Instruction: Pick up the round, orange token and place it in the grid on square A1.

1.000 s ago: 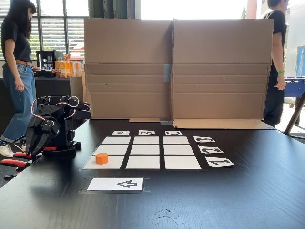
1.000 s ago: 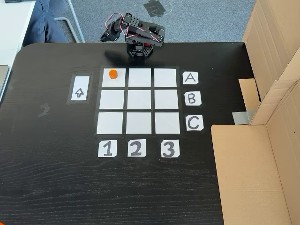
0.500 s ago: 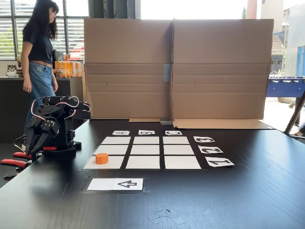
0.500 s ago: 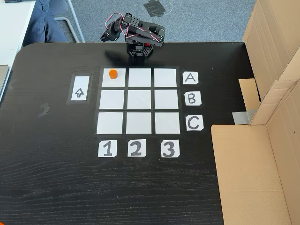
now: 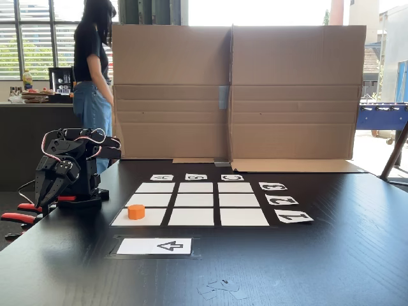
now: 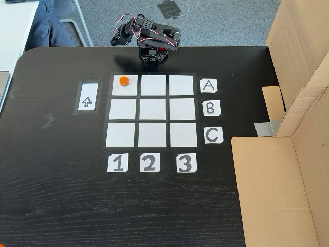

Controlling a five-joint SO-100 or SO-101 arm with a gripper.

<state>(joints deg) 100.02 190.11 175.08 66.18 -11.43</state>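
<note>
The orange token (image 5: 136, 211) (image 6: 123, 81) stands upright on square A1 (image 5: 152, 218) (image 6: 129, 89), the corner cell of the grid (image 5: 197, 200) (image 6: 152, 109) nearest the arm, where row A meets column 1. The black arm is folded over its base at the table edge. My gripper (image 5: 43, 201) (image 6: 114, 41) hangs off to the side of the grid, well apart from the token. Its fingers look shut with nothing between them.
A white arrow card (image 5: 155, 246) (image 6: 87, 97) lies beside the grid. Cardboard walls (image 5: 236, 89) (image 6: 288, 170) stand along one table side. Red-handled pliers (image 5: 19, 217) lie by the arm's base. A person (image 5: 92, 83) walks behind the table.
The person in the background has walked to the right. The arm and the token have not moved.
</note>
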